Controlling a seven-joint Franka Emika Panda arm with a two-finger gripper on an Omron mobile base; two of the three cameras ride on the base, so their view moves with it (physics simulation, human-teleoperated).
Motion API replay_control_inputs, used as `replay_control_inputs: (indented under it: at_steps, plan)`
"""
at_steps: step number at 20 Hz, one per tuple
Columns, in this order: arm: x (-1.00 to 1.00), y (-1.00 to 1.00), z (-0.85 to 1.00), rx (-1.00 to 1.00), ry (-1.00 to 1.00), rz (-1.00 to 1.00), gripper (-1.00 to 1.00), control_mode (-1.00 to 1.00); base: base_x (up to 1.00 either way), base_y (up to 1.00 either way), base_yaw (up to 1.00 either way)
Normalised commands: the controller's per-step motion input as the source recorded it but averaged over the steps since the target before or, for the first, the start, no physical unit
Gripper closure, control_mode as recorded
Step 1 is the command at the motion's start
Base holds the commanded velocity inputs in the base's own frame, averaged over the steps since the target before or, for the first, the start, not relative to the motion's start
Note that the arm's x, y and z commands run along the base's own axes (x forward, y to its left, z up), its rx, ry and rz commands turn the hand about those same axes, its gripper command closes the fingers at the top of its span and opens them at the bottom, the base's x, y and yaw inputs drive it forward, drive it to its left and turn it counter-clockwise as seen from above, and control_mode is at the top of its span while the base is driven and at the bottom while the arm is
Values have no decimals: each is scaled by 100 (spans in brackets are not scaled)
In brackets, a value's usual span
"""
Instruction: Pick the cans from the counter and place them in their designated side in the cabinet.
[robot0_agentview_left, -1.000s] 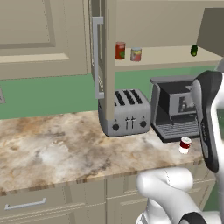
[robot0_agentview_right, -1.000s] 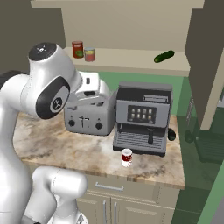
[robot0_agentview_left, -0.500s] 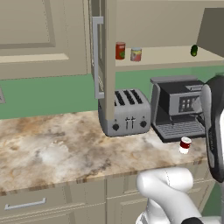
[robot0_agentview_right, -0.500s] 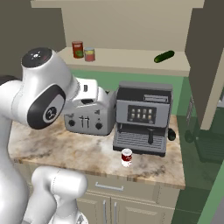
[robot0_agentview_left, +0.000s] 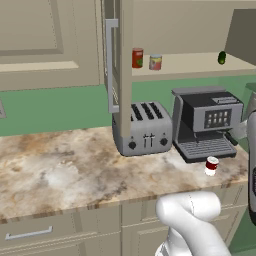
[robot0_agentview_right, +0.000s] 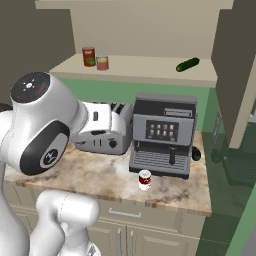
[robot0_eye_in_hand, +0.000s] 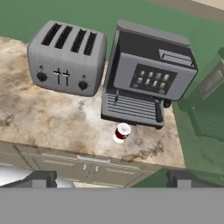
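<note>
Red-and-white can (robot0_eye_in_hand: 121, 133) on counter (robot0_eye_in_hand: 43, 118), label unreadable, gripper (robot0_eye_in_hand: 109, 179) open above

green wall (robot0_agentview_left: 60, 107), silver toaster (robot0_agentview_left: 142, 129), grey coffee machine (robot0_agentview_right: 164, 132), possibly drawers (robot0_agentview_left: 30, 233) below

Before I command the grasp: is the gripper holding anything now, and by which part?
Nothing. The gripper is open above the counter; the red-and-white can stands untouched.

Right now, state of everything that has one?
Cabinet door: open.
Red-and-white can: upright on the counter, in front of the coffee machine, not held.
Yellow-banded can: upright on the cabinet shelf, beside the red can.
Green object: lying on the shelf.
Toaster: slots empty.
Gripper: open, empty.
</note>
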Motion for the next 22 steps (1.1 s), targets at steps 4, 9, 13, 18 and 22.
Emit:
replay_control_inputs:
  at_steps: [4, 9, 13, 18, 22]
  plan:
    - [-6, -1, -10, 0, -7, 0, -100, -100, 0, 0, 0]
    - [-3, -3, -10, 0, -6, 0, -100, -100, 0, 0, 0]
    - [0, -5, -7, 0, 7, 0, -100, -100, 0, 0, 0]
    - [0, -1, -6, 0, 9, 0, -100, -100, 0, 0, 0]
    - [0, -1, -8, 0, 5, -1, -100, -100, 0, 0, 0]
